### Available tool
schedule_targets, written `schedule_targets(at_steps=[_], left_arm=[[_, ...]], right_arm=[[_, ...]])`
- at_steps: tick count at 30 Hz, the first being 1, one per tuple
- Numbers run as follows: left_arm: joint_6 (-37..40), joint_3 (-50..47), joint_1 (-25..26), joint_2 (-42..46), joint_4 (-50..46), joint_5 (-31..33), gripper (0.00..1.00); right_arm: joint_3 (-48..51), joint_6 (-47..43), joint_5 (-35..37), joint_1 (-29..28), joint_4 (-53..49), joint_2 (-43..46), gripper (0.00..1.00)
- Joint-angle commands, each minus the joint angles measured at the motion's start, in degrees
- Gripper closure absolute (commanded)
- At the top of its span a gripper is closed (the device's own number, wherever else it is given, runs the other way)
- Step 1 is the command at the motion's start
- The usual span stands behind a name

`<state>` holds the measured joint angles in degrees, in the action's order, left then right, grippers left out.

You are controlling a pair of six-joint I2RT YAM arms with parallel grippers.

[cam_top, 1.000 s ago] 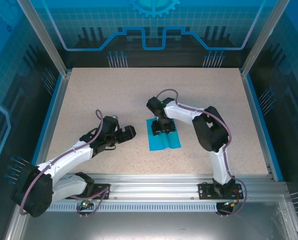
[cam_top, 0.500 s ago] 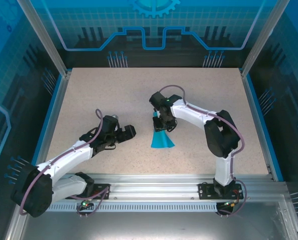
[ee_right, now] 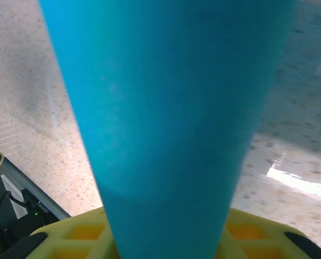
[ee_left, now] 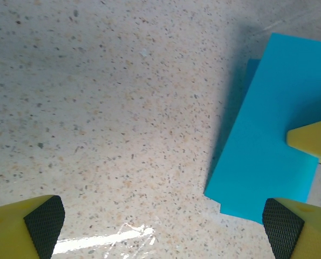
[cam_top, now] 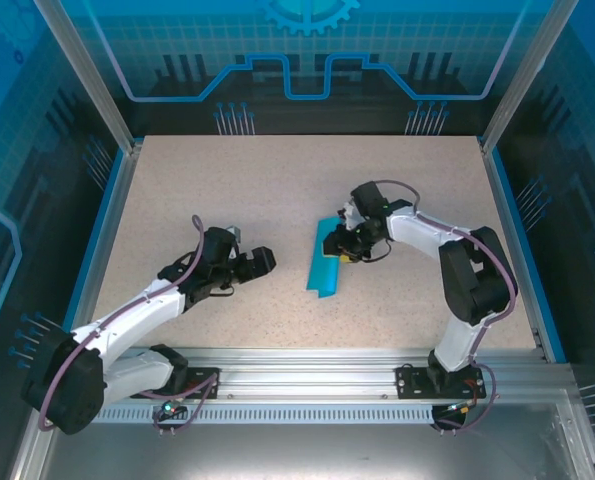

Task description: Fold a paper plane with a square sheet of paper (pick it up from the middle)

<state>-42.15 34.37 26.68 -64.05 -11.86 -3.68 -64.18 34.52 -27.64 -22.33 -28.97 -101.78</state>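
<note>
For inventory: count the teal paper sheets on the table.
1: the square sheet of paper, doubled over, in the middle of the table, held by the right gripper. Another beneath would be hidden.

A thin square sheet of teal-blue matte paper (cam_top: 325, 270) is recorded as plain and unpatterned, darker where shaded. The flat speckled tabletop (cam_top: 257, 190) is noted as beige, flecked with dark and orange grains. The pads (ee_left: 41, 222) of the left gripper (ee_left: 160, 229) are seen yellow, faced in black cross-hatching. The enclosure walls (cam_top: 37, 120) are marked blue with a pale grid.
</note>
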Motion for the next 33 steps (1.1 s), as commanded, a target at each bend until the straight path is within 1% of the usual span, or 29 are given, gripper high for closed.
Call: schedule_targets(at_steps=[1, 3, 5, 7, 11, 16, 19, 23, 26, 33], left_arm=[[-1.3, 2.3, 0.1, -1.6, 1.8, -4.0, 0.02], [-1.0, 3.2, 0.8, -3.0, 2.1, -4.5, 0.01], [-0.5, 4.3, 1.9, -4.4, 2.1, -4.7, 0.02], [-0.1, 5.5, 3.1, -5.7, 1.9, -4.6, 0.01], [0.3, 7.3, 5.2, -7.9, 2.1, -4.2, 0.01], [0.5, 8.1, 6.9, -9.5, 3.4, -4.2, 0.02], [0.7, 8.8, 7.6, -10.5, 3.4, -4.2, 0.01], [0.9, 9.9, 8.4, -11.9, 3.5, -4.1, 0.01], [1.0, 10.8, 9.4, -13.2, 3.5, -4.0, 0.02], [1.4, 12.4, 10.6, -15.6, 3.1, -3.0, 0.02]], right_arm=[[2.6, -1.1, -2.8, 1.8, 1.9, 0.4, 0.55], [3.1, -3.3, 0.0, 2.6, -0.7, 1.2, 0.44], [3.4, -5.2, 2.4, 3.5, -2.9, 1.9, 0.39], [3.6, -6.7, 4.7, 4.2, -5.1, 2.7, 0.31], [3.3, -9.2, 10.0, 5.5, -9.1, 4.1, 0.25], [2.9, -10.2, 15.3, 5.9, -12.1, 5.5, 0.24], [3.1, -9.9, 17.1, 5.9, -12.9, 5.5, 0.24], [3.7, -10.1, 18.3, 5.8, -12.8, 4.7, 0.26], [4.1, -10.3, 17.9, 5.6, -12.4, 4.2, 0.26], [2.1, -11.8, 18.4, 3.2, -13.7, 1.4, 0.26]])
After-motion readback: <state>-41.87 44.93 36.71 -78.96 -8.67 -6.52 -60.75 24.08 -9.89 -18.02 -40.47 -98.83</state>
